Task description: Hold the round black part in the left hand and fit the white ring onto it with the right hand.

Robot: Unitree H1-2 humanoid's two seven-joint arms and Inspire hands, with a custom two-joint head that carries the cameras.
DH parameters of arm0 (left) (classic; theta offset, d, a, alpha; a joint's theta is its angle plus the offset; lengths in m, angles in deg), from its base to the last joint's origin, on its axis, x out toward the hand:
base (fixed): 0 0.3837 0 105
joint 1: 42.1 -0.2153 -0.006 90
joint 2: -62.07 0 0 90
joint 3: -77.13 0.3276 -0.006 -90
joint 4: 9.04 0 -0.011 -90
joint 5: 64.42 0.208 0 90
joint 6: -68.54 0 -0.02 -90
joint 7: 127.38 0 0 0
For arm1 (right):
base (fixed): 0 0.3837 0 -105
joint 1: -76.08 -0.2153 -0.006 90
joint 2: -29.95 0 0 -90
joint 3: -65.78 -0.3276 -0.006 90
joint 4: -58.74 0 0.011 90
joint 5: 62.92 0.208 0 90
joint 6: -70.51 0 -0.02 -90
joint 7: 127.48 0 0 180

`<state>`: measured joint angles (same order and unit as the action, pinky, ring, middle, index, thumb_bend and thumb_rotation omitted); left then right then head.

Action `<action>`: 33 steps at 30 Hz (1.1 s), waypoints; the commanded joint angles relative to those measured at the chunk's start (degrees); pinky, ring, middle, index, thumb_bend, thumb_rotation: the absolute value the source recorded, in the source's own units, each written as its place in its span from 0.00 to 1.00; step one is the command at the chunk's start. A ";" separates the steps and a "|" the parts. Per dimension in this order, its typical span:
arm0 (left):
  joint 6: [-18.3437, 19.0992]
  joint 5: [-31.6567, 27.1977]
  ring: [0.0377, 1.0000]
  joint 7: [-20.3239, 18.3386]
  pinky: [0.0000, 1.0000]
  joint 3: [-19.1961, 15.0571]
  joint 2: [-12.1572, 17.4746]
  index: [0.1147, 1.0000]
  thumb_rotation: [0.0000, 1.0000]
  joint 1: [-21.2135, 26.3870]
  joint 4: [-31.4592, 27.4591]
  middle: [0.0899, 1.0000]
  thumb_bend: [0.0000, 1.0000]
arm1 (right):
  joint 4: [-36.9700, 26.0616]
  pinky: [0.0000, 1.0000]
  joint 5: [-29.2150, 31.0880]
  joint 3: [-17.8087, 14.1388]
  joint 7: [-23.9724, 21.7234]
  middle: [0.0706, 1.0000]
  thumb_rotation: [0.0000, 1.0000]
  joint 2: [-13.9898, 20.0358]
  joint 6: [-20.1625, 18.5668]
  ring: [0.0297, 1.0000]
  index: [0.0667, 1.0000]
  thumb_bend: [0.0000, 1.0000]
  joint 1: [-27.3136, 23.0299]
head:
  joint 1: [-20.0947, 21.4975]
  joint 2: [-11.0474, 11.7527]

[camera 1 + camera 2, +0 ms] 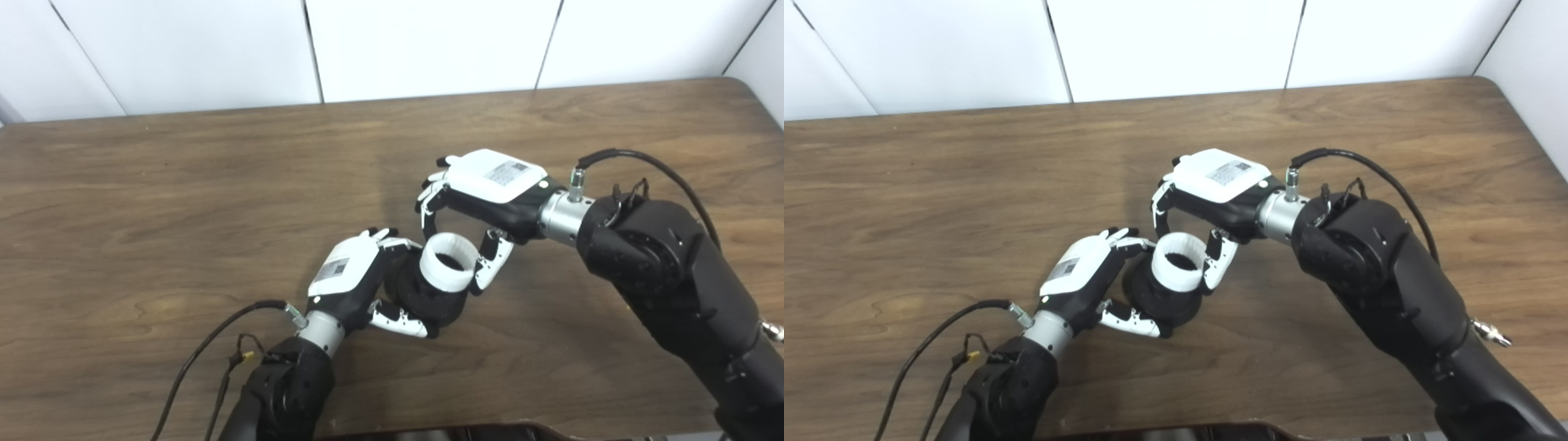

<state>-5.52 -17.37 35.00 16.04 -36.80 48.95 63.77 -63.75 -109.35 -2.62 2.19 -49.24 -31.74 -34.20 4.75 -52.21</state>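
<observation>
The round black part (429, 300) rests near the table's front middle, held in my left hand (361, 275), whose fingers and thumb wrap its left side. The white ring (448, 262) sits on top of the black part, tilted a little toward the back right. My right hand (484, 196) reaches in from the right with its fingers curled over the ring's far side and its thumb against the ring's right side. In the right eye view the ring (1179, 261) and black part (1160, 300) stand the same way.
The brown wooden table (184, 184) stretches wide to the left and back. White wall panels (429, 43) rise behind its far edge. A black cable (202, 349) trails from my left wrist, another (643, 159) loops over my right forearm.
</observation>
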 commanded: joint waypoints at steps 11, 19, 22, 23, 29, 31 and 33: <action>-0.18 -0.09 0.94 -0.56 1.00 0.58 -1.07 0.41 0.05 0.61 0.65 0.79 0.52 | -0.09 1.00 -0.76 1.39 1.79 0.78 0.13 -2.63 1.99 0.90 0.45 0.52 0.98 | 0.00 0.06; 0.31 -0.12 0.95 -1.23 1.00 0.60 -1.31 0.41 0.05 0.69 0.38 0.80 0.52 | -1.04 1.00 -1.85 2.23 1.18 0.78 0.13 -3.78 2.22 0.90 0.45 0.52 1.49 | -0.19 -0.11; 0.13 0.04 0.95 -1.05 1.00 0.72 -1.38 0.41 0.05 0.74 0.43 0.79 0.52 | -1.17 1.00 -1.68 2.35 1.43 0.77 0.13 -3.73 2.76 0.90 0.45 0.52 1.52 | -0.35 -0.16; 0.07 0.04 0.95 -0.97 1.00 0.73 -1.42 0.41 0.05 0.73 0.45 0.79 0.52 | -1.09 1.00 -1.66 2.37 1.48 0.77 0.13 -3.66 2.90 0.90 0.45 0.52 1.54 | -0.35 -0.18; 0.18 0.00 0.95 -1.04 1.00 0.63 -1.49 0.41 0.05 0.69 0.21 0.79 0.52 | 0.53 1.00 -1.88 1.57 1.82 0.78 0.14 -3.30 2.55 0.89 0.45 0.52 1.78 | -0.39 -0.22; 0.27 -0.01 0.95 -1.12 1.00 0.59 -1.49 0.41 0.05 0.67 0.09 0.79 0.52 | 0.68 1.00 -2.43 1.35 0.91 0.78 0.21 -2.92 1.91 0.90 0.53 0.72 1.43 | -0.20 -0.34; 0.30 0.03 0.95 -1.18 1.00 0.59 -1.43 0.41 0.05 0.65 -0.03 0.79 0.52 | 0.70 1.00 -3.13 1.19 -0.14 0.80 0.32 -2.61 1.31 0.91 0.63 0.91 1.01 | -0.17 -0.26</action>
<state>-5.69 -17.36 34.84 16.04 -37.43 48.96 64.01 -62.46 -112.45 -0.84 2.55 -52.34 -30.52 -31.50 4.57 -52.47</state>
